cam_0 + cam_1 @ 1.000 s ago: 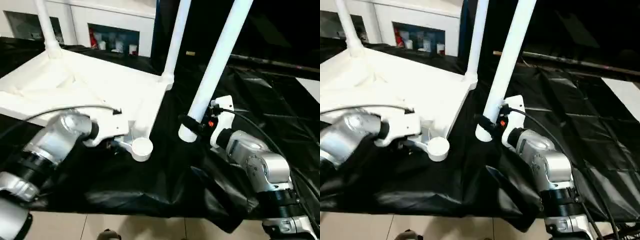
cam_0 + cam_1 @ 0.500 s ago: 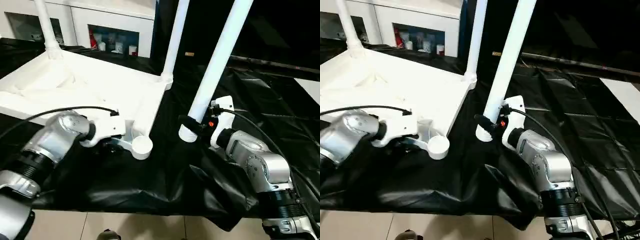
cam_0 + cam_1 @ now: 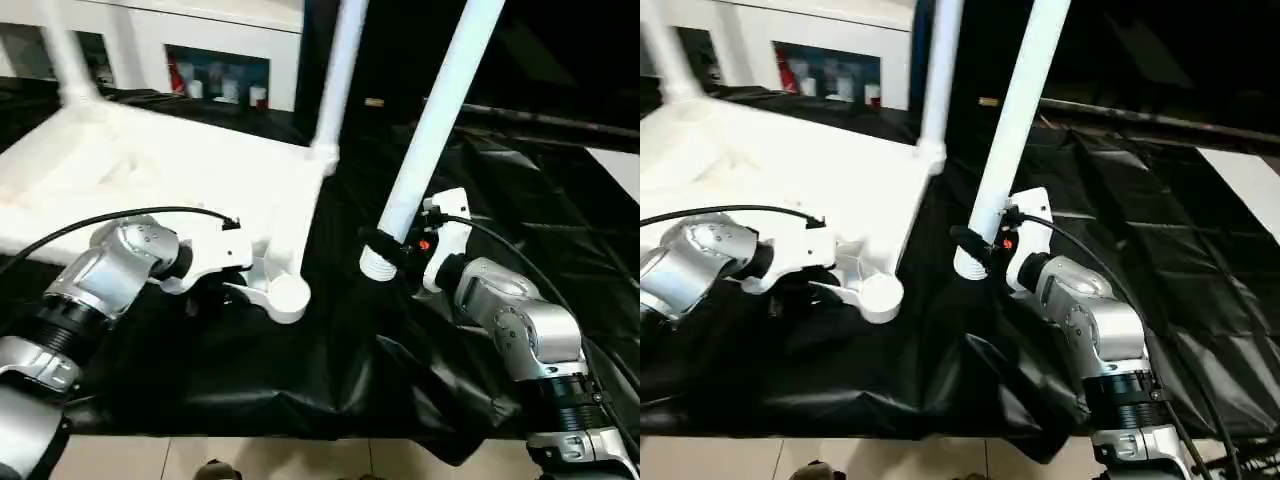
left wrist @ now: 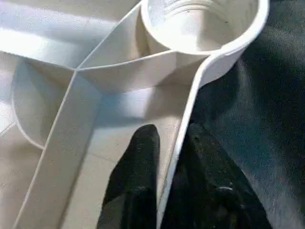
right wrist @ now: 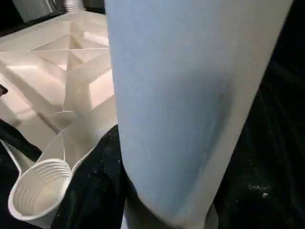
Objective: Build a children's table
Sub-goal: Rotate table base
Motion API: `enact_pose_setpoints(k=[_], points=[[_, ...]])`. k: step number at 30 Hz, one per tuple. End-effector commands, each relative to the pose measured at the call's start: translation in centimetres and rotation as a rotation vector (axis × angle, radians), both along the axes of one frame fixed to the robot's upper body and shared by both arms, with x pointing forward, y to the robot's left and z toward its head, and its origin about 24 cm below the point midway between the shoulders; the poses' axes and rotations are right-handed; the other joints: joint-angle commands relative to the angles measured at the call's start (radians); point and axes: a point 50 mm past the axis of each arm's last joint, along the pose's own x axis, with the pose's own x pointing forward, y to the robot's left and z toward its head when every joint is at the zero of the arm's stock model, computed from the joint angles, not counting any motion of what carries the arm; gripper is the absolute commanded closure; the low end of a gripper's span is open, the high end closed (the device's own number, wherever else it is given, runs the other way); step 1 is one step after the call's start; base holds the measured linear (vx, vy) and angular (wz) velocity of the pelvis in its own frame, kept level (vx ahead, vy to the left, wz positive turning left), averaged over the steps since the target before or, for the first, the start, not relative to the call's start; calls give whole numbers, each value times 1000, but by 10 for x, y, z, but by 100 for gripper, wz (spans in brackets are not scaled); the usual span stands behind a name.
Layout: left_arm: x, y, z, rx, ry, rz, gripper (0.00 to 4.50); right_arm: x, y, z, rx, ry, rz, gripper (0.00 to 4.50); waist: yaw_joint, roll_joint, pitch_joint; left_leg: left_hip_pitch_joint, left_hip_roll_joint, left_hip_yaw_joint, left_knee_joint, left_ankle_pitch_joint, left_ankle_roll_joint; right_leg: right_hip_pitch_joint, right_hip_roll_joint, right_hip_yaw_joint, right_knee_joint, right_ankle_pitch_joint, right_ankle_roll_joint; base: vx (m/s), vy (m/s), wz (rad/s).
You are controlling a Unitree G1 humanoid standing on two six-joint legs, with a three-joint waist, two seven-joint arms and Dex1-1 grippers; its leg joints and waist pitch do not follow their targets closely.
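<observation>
- Tabletop (image 3: 170, 180) lies upside down on the black-draped work table (image 3: 560, 200), ribbed underside facing up; I read its long axis as running from my near side off toward the far left.
- Nearest to me, its corner socket (image 3: 287, 297) opens upward with nothing in it, sitting just above the black cloth; in the left wrist view I can see threads inside the round cup (image 4: 205, 21).
- Two legs already stand in the far corners: one far leg (image 3: 335, 75) rises almost upright from the far right corner, and another leg (image 3: 62, 55) rises at the far left, both pointing up out of frame.
- My left gripper (image 4: 174, 157) is closing on the tabletop's thin rim wall just behind the near socket, one black finger (image 4: 136, 162) inside the rim and the other on the cloth side, the inner one not yet touching the wall.
- My right gripper (image 3: 385, 250) is clamped around the loose leg (image 3: 430, 130) close to its lower end, the black fingers wrapped across the tube.
- That leg's long axis runs steeply up and away, tilting toward the right as it climbs; its ridged lower end (image 3: 375, 268) points down, near the cloth, beside the tabletop and apart from the near socket.
- In the right wrist view the held tube (image 5: 186, 105) stands close to the lens, with the near socket (image 5: 35, 191) off to one side and clearly not yet under it.
</observation>
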Motion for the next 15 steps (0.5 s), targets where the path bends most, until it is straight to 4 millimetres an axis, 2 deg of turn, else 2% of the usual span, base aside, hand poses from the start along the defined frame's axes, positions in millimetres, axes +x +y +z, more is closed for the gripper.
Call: enact_pose_setpoints(k=[1, 3, 6, 8, 11, 15], points=[[5, -5, 7, -60, -23, 89, 384, 1, -6, 1, -21, -17, -13, 259, 6, 31, -74, 28, 20, -5, -79, -276, -92, 46, -60, 34, -64, -223, -181, 0, 0, 0], [6, -7, 8, -75, -25, 105, 391, 1, -6, 1, -23, -16, -14, 259, 7, 31, -74, 28, 19, -5, -78, -275, -89, 45, -60, 34, -66, -231, -181, 0, 0, 0], [10, -18, 6, -160, -42, 224, 405, 3, -6, 1, -8, -11, -29, 259, 7, 31, -75, 27, 19, -5, -77, -270, -86, 46, -59, 33, -65, -221, -184, 0, 0, 0], [11, -25, 2, -187, -53, 260, 412, 4, -5, 2, -3, -11, -37, 259, 6, 26, -77, 22, 18, -4, -75, -249, -77, 51, -58, 33, -64, -199, -189, 0, 0, 0], [7, -35, -8, -192, -96, 208, 425, 5, -2, 2, -4, -12, -37, 259, 6, 23, -77, 18, 18, -5, -74, -227, -65, 54, -58, 33, -66, -182, -183, 0, 0, 0], [4, -40, -12, -186, -128, 149, 444, 5, -1, 3, -4, -13, -38, 259, 6, 26, -77, 22, 18, -4, -75, -230, -60, 50, -54, 33, -68, -185, -175, 0, 0, 0]])
